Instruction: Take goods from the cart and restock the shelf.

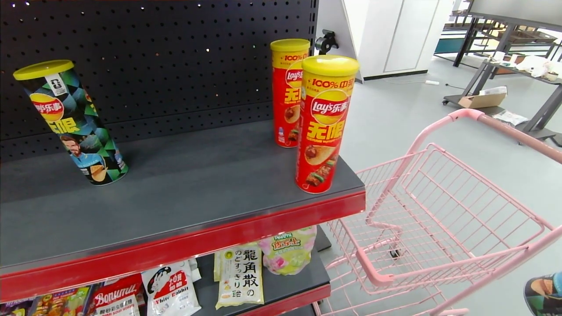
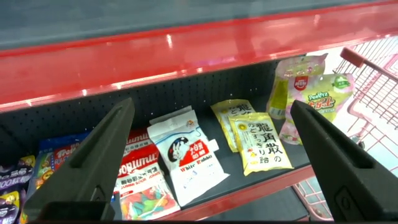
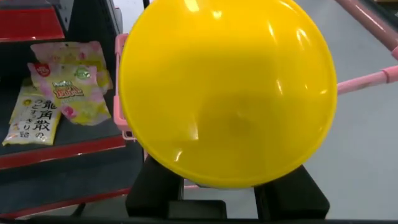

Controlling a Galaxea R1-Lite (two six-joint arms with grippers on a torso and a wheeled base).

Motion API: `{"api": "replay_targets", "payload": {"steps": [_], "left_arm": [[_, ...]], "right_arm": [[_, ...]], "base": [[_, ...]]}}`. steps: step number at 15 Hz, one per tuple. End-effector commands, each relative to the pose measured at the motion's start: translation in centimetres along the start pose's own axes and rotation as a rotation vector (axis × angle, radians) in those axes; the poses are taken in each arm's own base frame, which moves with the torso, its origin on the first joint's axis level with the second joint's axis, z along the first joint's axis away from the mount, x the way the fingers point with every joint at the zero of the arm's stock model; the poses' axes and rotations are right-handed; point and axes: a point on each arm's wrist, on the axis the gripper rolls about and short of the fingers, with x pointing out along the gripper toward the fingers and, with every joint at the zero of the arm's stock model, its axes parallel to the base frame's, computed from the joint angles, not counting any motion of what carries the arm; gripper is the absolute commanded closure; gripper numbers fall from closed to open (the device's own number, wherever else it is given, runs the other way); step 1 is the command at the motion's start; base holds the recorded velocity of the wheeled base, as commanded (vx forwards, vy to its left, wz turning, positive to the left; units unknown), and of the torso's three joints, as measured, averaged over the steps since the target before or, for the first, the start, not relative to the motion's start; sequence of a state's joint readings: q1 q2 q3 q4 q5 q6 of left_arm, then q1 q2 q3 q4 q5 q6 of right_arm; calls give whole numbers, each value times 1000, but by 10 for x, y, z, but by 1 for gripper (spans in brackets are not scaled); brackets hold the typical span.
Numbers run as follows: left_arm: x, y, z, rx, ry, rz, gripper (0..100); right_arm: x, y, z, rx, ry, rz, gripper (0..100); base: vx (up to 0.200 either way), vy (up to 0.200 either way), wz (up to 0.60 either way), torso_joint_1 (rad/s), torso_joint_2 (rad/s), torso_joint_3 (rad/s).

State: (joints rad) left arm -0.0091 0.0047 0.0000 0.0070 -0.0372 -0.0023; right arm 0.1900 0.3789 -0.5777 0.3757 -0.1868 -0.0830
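1. The chip can (image 3: 227,93) is clamped in the right gripper (image 3: 225,198), with the black fingers (image 3: 155,193) tight against its sides. Its yellow lid faces the wrist camera dead on, so the long axis runs straight away from that camera. The head view catches a bit of its dark patterned body (image 1: 544,292) at the near right, just beside the cart's near corner.
2. The cart (image 1: 465,115) is a pink wire one, parked right against the right end of the shelf (image 1: 197,184).
3. The top board holds three cans, all standing on their bases with yellow lids up.
   - Two red cans sit at the right end. One (image 1: 326,125) is at the front edge and the other (image 1: 287,92) is just behind it, nearer the black pegboard (image 1: 153,57).
   - A green-and-black can (image 1: 72,123) stands well apart on the left.
4. Label-wise, the red cans have a round logo, big yellow characters and food pictures. The green one has the same sort of logo plus a drawn figure.
5. The lower shelf (image 1: 285,285) holds flat snack bags:
   - a pink-green bag (image 1: 287,250)
   - a pale yellow bag (image 1: 239,274) with dark characters
   - a white bag (image 1: 171,287) with a red patch
   - a red bag (image 1: 116,300)
6. The left gripper (image 2: 210,106) hangs in front of that lower shelf. Its fingers (image 2: 93,162) are spread wide with nothing between them.
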Motion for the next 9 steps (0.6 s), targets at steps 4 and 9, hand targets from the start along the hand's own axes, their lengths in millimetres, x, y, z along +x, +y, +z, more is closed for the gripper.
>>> {"api": "replay_targets", "payload": {"steps": [4,9], "left_arm": [[0,0,0,-1,-1,0,0],[0,0,0,-1,-1,0,0]], "right_arm": [[0,0,0,-1,-4,6,100],[5,1,2,-5,16,12,100]], "base": [[0,0,0,166,-449,-270],[0,0,0,206,-502,-302]]}}
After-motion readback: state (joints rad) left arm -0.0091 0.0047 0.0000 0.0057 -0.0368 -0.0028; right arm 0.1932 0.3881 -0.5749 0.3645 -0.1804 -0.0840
